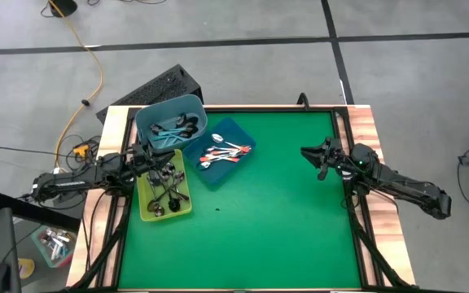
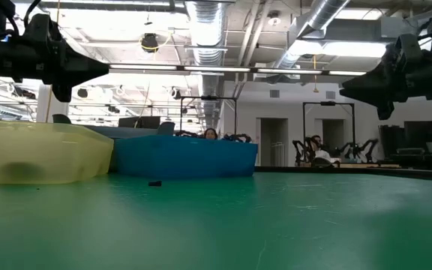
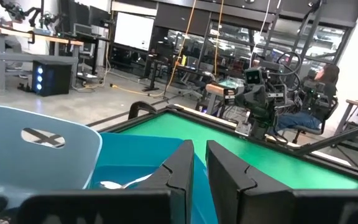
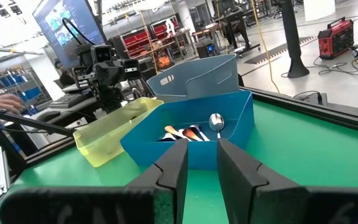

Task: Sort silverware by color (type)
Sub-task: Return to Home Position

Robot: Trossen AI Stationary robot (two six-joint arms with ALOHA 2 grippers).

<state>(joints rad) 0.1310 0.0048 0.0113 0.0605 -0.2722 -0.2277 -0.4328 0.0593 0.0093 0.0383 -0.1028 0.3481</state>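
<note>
Overhead, spoons (image 1: 222, 155) show in 3 bins (image 1: 231, 130); low cam: walls (image 2: 186, 159) only.

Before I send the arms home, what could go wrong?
The left gripper hangs right above the yellow-green bin and close to the light blue bin; a low sweep could clip a rim.
The three bins sit packed together, so one bump may shift the dark blue bin too.
A spoon leans against that bin's wall and might tip out.
The right gripper, over open mat, looks safe.
</note>
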